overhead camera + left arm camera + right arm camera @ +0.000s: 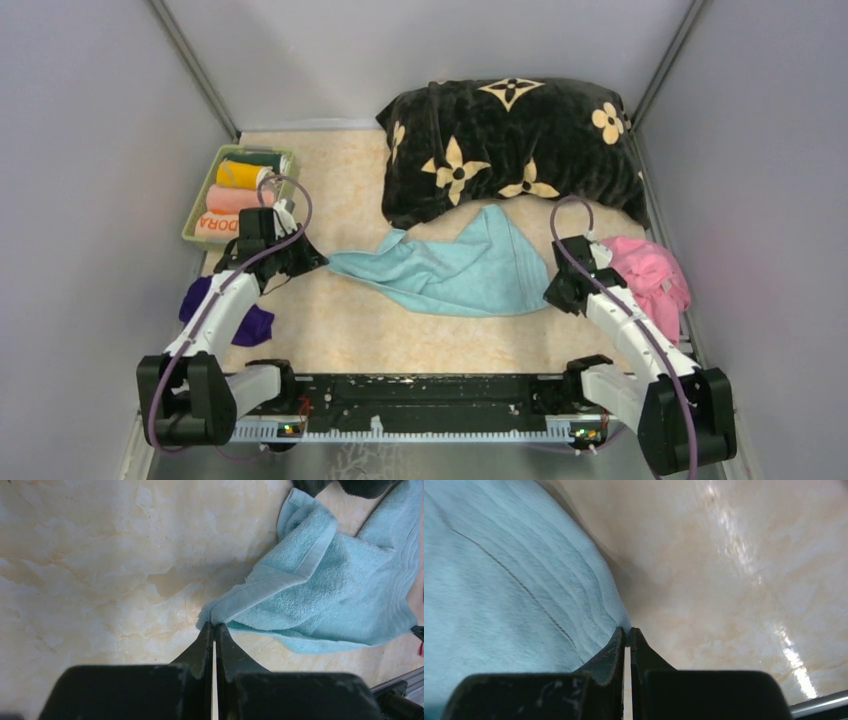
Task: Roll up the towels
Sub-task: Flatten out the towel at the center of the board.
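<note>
A light blue towel lies spread and crumpled in the middle of the table. My left gripper is shut on its left corner, the jaws pinched together on the hem. My right gripper is shut on its right edge, with the cloth filling the left of that wrist view. A pink towel is bunched at the right behind my right arm. A dark purple towel lies under my left arm at the left.
A big black plush cushion with beige flowers lies at the back, touching the blue towel's far edge. A green basket at the back left holds rolled towels: yellow, peach and orange with "DORA". Grey walls enclose the table.
</note>
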Motion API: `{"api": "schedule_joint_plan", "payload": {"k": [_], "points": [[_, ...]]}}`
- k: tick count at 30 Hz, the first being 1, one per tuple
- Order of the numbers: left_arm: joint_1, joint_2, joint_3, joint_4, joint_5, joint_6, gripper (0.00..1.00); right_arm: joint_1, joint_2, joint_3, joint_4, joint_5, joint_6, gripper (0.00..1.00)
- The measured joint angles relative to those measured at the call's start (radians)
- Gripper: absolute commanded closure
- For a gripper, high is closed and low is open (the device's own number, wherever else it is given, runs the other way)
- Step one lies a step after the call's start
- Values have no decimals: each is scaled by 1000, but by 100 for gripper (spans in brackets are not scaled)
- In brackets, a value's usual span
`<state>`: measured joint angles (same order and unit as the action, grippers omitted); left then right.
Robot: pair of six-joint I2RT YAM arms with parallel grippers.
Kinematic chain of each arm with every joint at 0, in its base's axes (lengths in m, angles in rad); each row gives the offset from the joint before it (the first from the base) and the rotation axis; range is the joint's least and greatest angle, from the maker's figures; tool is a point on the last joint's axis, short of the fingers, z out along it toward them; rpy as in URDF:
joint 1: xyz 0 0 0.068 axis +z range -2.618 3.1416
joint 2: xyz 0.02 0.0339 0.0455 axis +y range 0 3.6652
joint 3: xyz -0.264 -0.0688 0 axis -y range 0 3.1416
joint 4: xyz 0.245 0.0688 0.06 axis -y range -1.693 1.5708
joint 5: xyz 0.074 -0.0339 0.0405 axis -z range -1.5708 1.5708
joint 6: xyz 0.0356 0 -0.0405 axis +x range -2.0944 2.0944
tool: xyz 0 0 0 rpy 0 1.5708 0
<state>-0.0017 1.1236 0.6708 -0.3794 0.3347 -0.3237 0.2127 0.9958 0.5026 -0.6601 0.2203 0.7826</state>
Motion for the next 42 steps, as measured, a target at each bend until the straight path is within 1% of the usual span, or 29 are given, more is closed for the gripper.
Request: {"api": "schedule_joint_plan", "payload": {"k": [3,6,8,12,14,16,18,22,28,33,37,38,39,40,42], "points": [[3,-3,32,-6,6,0,100,-5,-3,116,-32,40,-55,100],[6,-1,114,-16,6,-2,100,-21,-4,277,-37,81,-125,100],[11,9,207,-21,4,-6,100,-41,-4,378,-26,106,-169,100],[29,63,466,-17,2,-28,100,-107,-3,566,-3,139,-256,100],[34,84,565,-12,6,-42,100,-131,1,642,3,146,-290,100],[34,90,637,-11,10,-54,100,-139,2,705,11,150,-322,100],[34,77,676,-11,10,-66,100,-140,-8,750,19,152,-352,100],[34,-9,664,-38,-2,-87,99,-142,-78,759,3,140,-391,100],[35,-275,551,-133,-71,-116,99,-144,-262,741,-78,68,-425,100],[37,-486,492,-248,-174,-158,97,-143,-388,736,-171,-18,-435,100],[36,-550,461,-312,-224,-205,95,-143,-413,706,-211,-66,-434,100],[36,-550,439,-310,-225,-216,93,-143,-410,690,-214,-74,-433,100],[36,-547,413,-309,-225,-228,89,-143,-403,673,-216,-80,-432,100],[36,-541,375,-305,-221,-247,81,-143,-391,653,-215,-85,-431,100],[36,-512,296,-286,-208,-270,72,-143,-349,605,-201,-93,-423,100]]}}
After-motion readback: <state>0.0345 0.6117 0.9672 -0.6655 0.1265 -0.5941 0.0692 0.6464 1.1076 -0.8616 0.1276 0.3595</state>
